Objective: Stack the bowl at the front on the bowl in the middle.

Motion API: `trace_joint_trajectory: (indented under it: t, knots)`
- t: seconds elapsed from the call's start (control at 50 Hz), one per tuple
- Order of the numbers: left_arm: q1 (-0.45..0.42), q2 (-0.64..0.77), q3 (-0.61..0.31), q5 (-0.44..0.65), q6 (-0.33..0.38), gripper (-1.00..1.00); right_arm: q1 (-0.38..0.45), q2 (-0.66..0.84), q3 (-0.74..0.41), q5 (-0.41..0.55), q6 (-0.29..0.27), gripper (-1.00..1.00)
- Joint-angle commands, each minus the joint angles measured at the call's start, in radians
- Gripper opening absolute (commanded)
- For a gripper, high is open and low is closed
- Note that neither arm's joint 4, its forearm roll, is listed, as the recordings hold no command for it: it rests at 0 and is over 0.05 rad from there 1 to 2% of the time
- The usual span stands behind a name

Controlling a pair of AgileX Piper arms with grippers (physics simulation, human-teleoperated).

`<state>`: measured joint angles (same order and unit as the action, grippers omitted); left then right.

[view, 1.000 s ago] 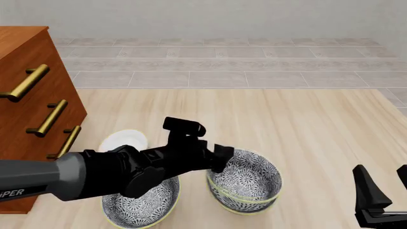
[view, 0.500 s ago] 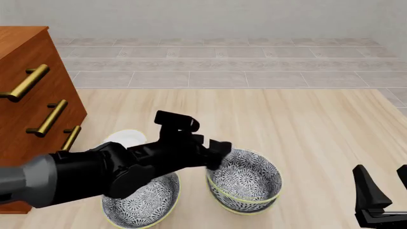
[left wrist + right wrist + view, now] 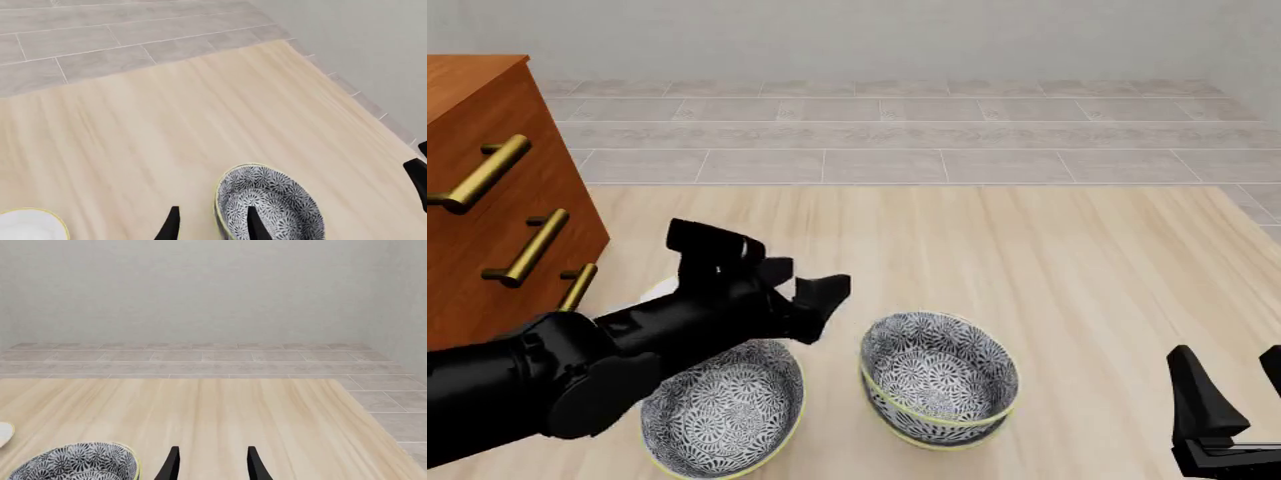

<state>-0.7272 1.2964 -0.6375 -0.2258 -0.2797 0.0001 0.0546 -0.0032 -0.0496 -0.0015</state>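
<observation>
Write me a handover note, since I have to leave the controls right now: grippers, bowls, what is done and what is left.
Left gripper: open, holding nothing, raised to the left of the stack.
Right gripper: open and empty, parked at the near right of the table.
Bowls: the front bowl sits nested in the middle bowl, whose rim shows just below it. A third matching bowl stands alone to their left, partly under the left arm.
Done: the stack looks made and released.
Left: probably only to pull the left arm clear and check that the stack sits level.
</observation>
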Motion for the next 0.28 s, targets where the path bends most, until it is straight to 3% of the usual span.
trace_joint_trajectory:
  t: [0.02, 0.28]
  knots:
    - [0.102, -0.145, 0.11, -0.075, 0.113, 1.0, 0.0, 0.0, 0.0, 0.0, 0.0, 1.0]
    - [0.255, -0.243, 0.242, -0.221, 0.165, 1.0, 0.0, -0.001, 0.0, 0.0, 0.0, 1.0]
